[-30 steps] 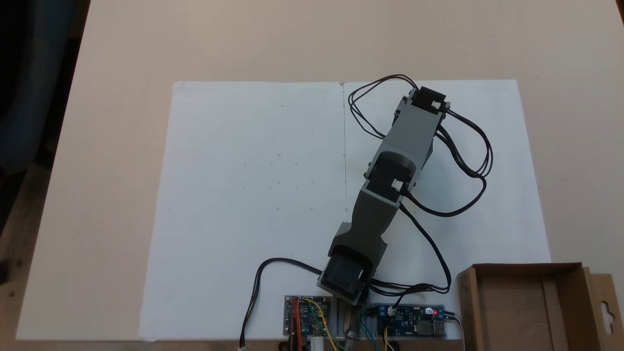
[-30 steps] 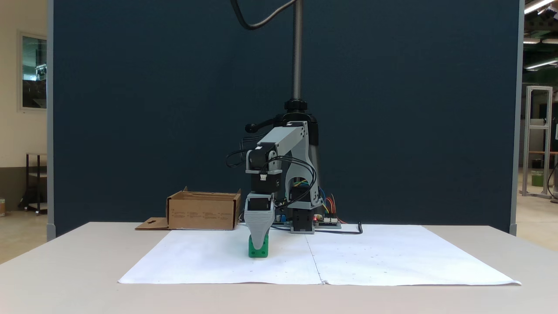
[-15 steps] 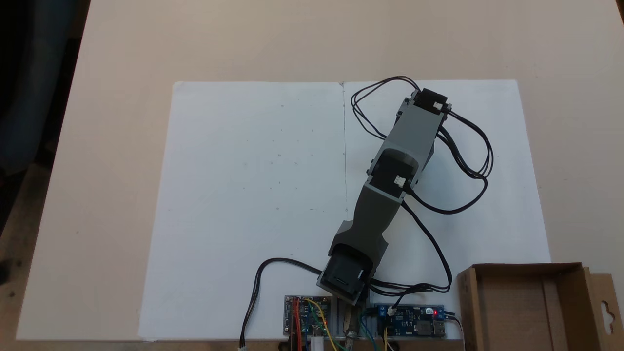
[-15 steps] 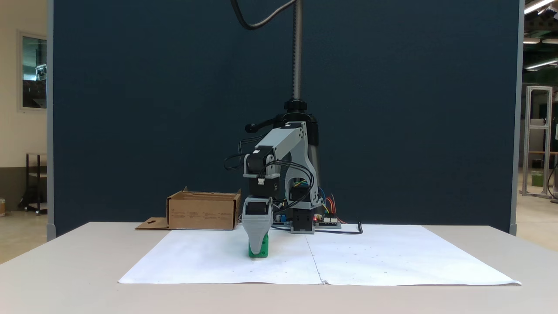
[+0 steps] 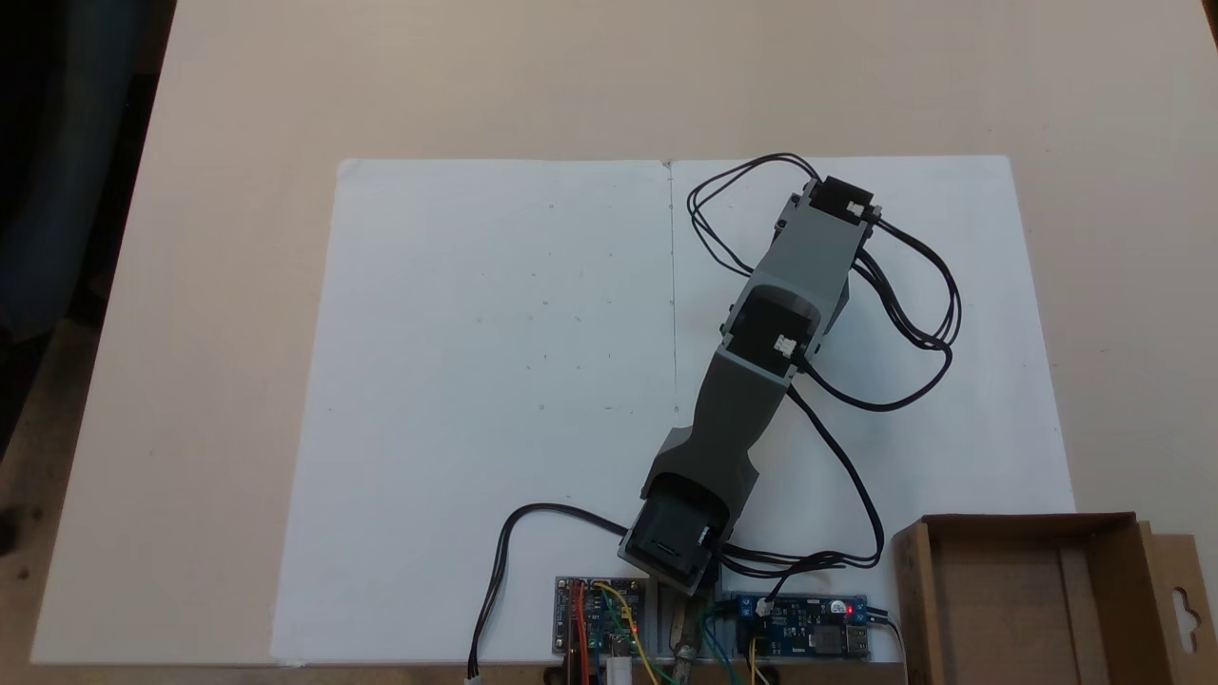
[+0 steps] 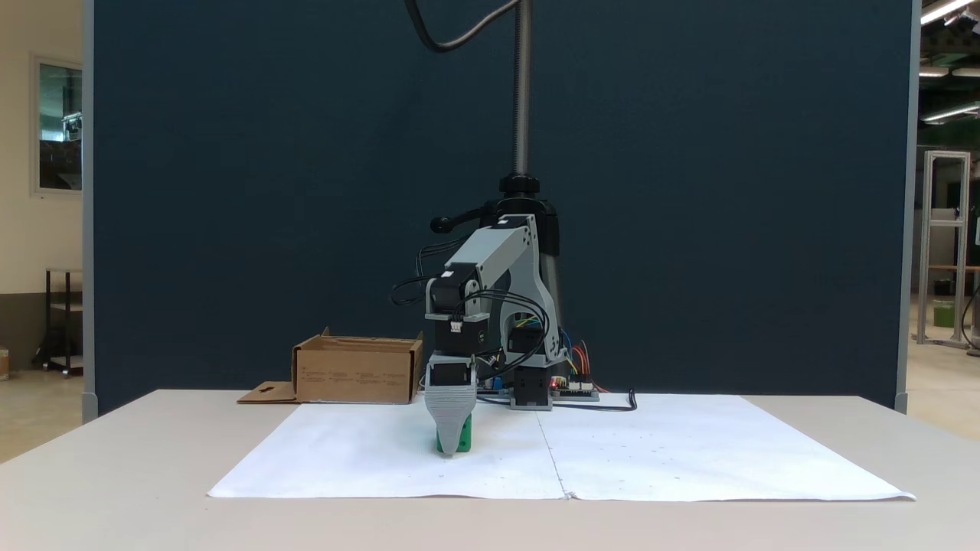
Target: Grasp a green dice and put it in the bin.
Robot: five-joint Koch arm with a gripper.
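Note:
In a fixed view from the front, the green dice sits on the white paper, left of the centre seam. My gripper points down at a slant over it, its grey front finger covering most of the dice and its tip close to the paper. The jaws line up one behind the other, so their gap is hidden. From above, the arm covers both dice and fingers. The brown cardboard bin stands by the arm's base, at the lower right from above, and left of the arm from the front.
Circuit boards and loose black cables lie around the arm's base. A metal pole rises behind the base in front of a dark blue partition. The white paper stretches out left of the arm.
The arm has lowered over the last second. The gripper has come down around the dice, covering more of it, with its tip now near the paper. The dice has stayed in place.

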